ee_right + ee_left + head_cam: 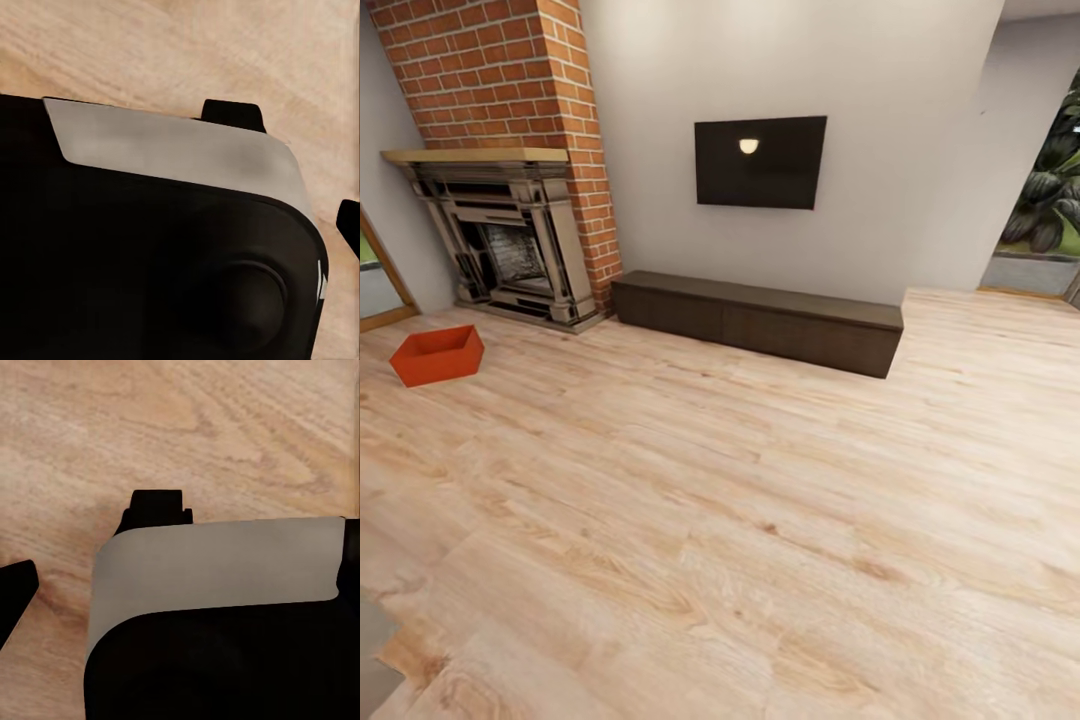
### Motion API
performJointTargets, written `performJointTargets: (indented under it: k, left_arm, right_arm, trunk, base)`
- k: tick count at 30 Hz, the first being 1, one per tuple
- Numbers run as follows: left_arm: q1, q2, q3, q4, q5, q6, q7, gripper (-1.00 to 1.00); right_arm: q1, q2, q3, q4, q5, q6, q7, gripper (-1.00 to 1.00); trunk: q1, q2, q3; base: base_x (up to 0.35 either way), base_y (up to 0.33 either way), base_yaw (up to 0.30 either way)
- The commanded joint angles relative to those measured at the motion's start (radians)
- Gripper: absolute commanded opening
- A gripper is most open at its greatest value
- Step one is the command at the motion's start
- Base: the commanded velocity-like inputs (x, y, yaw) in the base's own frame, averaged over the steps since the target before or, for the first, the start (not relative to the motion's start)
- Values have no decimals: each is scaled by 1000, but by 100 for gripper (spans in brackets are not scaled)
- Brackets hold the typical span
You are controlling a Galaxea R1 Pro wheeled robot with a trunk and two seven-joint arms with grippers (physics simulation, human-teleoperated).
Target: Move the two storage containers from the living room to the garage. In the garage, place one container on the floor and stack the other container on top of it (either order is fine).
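A: Reporting claws: left gripper [90, 547] and right gripper [292, 165] point down at plank flooring [760, 520]; opening cannot be told.

B: Container location?

A: One storage container [437, 355] sits beside the fireplace [510, 240], well apart from both.

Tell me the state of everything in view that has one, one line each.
storage container: open-topped, empty, resting on the wood floor by the fireplace.
TV: screen dark, wall-mounted.
fireplace: unlit.
cabinet: closed, top bare.

orange-red rectangular bin [437, 355] on light wood-plank floor [740, 520] | before red-brick fireplace [510, 230] | long low dark-brown cabinet [758, 321] to its right, under black wall TV [760, 162]
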Motion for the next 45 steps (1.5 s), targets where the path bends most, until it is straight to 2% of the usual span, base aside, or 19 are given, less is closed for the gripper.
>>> performJointTargets:
  k: [1,12,31,39,45]
  left_arm:
    - [-1,0,-5,1,6,-3,-2,100]
    - [-1,0,-5,1,6,-3,-2,100]
    - [-1,0,-5,1,6,-3,-2,100]
    - [-1,0,-5,1,6,-3,-2,100]
    - [-1,0,-5,1,6,-3,-2,100]
  right_arm:
    - [-1,1,8,3,-8,-5,-1,100]
    - [-1,0,8,3,-8,-6,-1,100]
    - [-1,-1,8,3,-7,-6,-1,100]
    - [-1,3,8,3,-9,-4,-1,100]
    - [-1,1,8,3,-8,-7,-2,100]
  trunk:
    - [0,0,-1]
    - [0,0,-1]
    - [0,0,-7]
    - [0,0,-8]
    - [0,0,-8]
  base:
    - [324,0,0]
    - [324,0,19]
    - [324,0,162]
    - [324,0,44]
    - [324,0,240]
